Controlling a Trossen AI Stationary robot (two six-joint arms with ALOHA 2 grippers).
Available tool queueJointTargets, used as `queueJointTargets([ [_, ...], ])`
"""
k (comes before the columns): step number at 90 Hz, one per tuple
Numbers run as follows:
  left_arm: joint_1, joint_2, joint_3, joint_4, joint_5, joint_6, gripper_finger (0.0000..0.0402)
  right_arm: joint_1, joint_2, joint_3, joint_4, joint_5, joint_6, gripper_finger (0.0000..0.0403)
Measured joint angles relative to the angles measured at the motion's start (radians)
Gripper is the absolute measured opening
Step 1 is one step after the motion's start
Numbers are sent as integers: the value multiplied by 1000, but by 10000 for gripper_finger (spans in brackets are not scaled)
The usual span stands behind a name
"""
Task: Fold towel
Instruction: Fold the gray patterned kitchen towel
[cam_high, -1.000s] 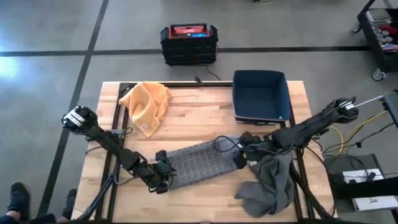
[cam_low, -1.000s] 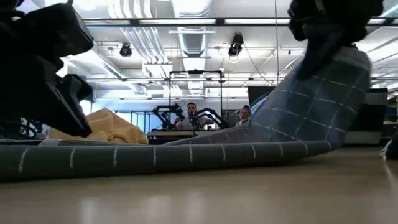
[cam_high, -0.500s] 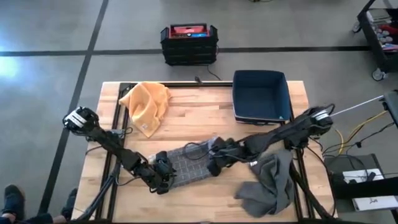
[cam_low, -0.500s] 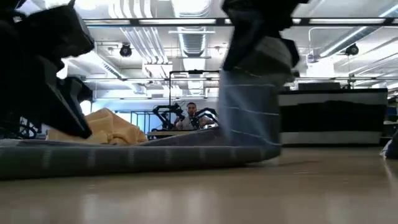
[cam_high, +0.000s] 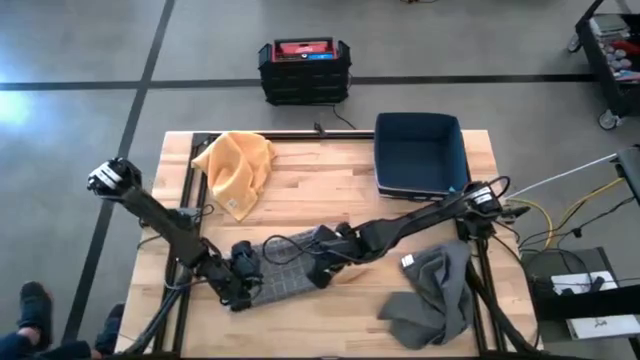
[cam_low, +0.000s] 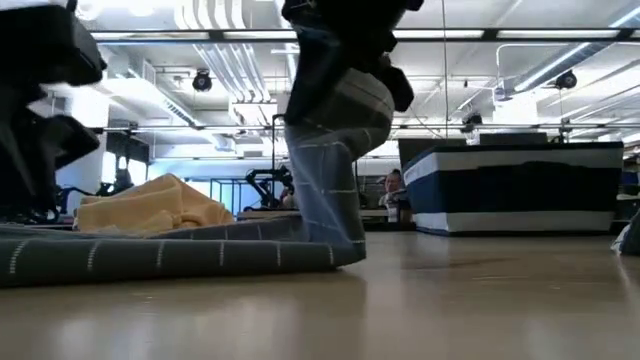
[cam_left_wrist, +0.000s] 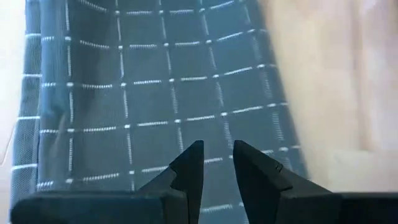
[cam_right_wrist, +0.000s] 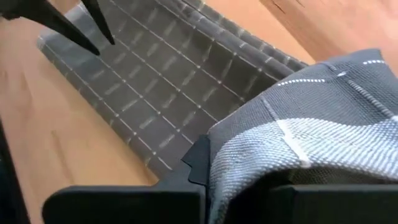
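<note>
A grey checked towel lies near the table's front edge, left of the middle. Its right end is raised and doubled back over the flat part. My right gripper is above it, shut on that raised end. My left gripper stands over the towel's left end, its fingers a narrow gap apart with nothing between them. In the low view it is just above the cloth. My right gripper pinches the towel's right end, bunched between its two fingers; whether one layer or several, I cannot tell. It comes from the table's right, slanting down. The held end is lifted, and the cloth drops steeply to a fold on the table.
A yellow cloth lies crumpled at the far left. A dark blue bin stands at the far right, and a dark grey cloth is heaped at the near right. Bare wood shows in the middle of the table.
My right gripper has carried the towel's right end toward the table's left edge, over the flat part, so the fold has travelled left and the flat length has shortened. My left gripper has drawn back a little to the left and risen off the towel's left end.
</note>
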Motion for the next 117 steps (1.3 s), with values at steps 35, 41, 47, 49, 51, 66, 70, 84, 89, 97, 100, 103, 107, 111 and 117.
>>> queueJointTargets([
  [35,197,321,30,409,-12,199,74,0,-6,-1,-42,25,-22,0],
  [41,220,364,37,480,-20,214,74,1,-10,-2,-43,25,-24,0],
  [47,238,395,48,542,-21,244,74,2,-15,-2,-42,25,-21,0],
  [49,244,405,54,556,-21,256,74,2,-17,-2,-41,25,-19,0],
  [51,249,414,61,567,-20,266,74,2,-18,-2,-37,25,-18,0],
  [66,292,476,132,581,5,323,74,2,-5,9,103,18,-43,0],
  [70,299,490,150,578,15,336,74,-1,4,11,135,5,-50,0],
  [84,298,483,196,510,23,347,74,-5,22,10,114,-2,-53,0],
  [89,288,453,212,450,25,347,74,-5,22,10,102,-1,-53,0],
  [97,274,372,257,295,26,342,74,-5,22,10,85,-2,-53,0],
  [100,266,339,279,226,27,337,74,-5,22,9,84,-2,-53,0],
  [103,258,304,298,144,26,324,74,-5,22,9,88,-2,-53,0],
  [107,245,262,327,24,24,296,74,-5,22,9,90,-2,-54,0],
  [111,223,220,353,-84,24,254,74,-5,22,9,89,-2,-59,0],
  [117,173,155,371,-230,12,182,74,-5,22,9,84,-2,-64,0],
])
